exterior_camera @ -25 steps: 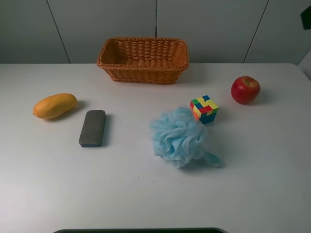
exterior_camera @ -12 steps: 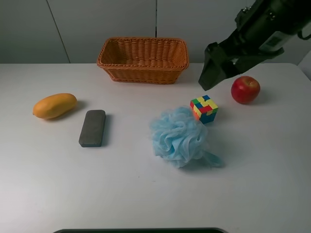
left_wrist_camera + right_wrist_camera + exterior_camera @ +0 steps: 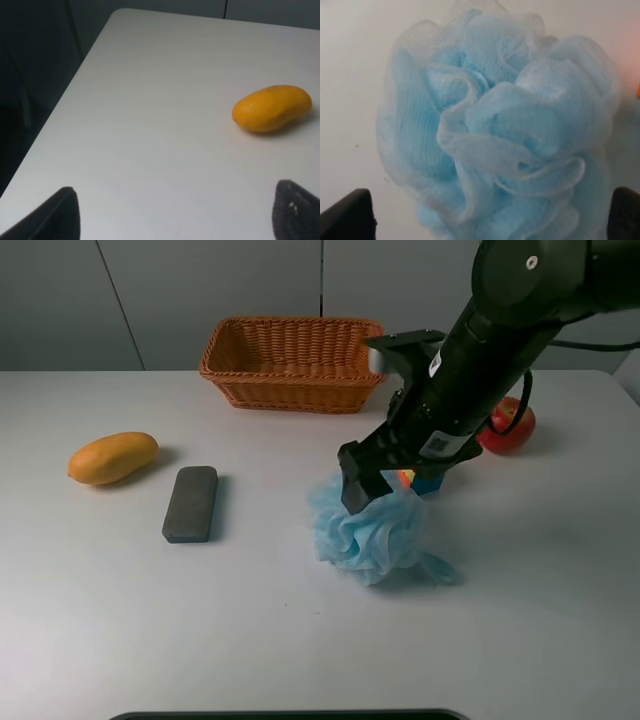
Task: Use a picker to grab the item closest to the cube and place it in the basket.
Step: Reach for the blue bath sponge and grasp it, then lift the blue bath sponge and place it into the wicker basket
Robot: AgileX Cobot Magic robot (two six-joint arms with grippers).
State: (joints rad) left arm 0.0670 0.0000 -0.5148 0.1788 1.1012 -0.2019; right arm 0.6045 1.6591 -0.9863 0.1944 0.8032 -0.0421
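A blue mesh bath puff [image 3: 375,535] lies on the white table right beside the multicoloured cube [image 3: 428,482], which the right arm mostly covers. My right gripper [image 3: 373,495] is open and hangs just above the puff's top. In the right wrist view the puff [image 3: 500,130] fills the frame and the right gripper [image 3: 485,220] has a dark fingertip [image 3: 347,215] on each side of it, with nothing held. The wicker basket [image 3: 290,380] stands at the back centre. My left gripper [image 3: 175,220] is open and empty above the table's left part, out of the exterior high view.
A red apple [image 3: 515,428] sits at the right, partly behind the right arm. A mango [image 3: 113,457] lies at the far left and also shows in the left wrist view [image 3: 272,108]. A grey rectangular block [image 3: 190,503] lies to the mango's right.
The right arm came in from the upper right and moved down and left, from near the apple to just above the blue puff. No object has moved.
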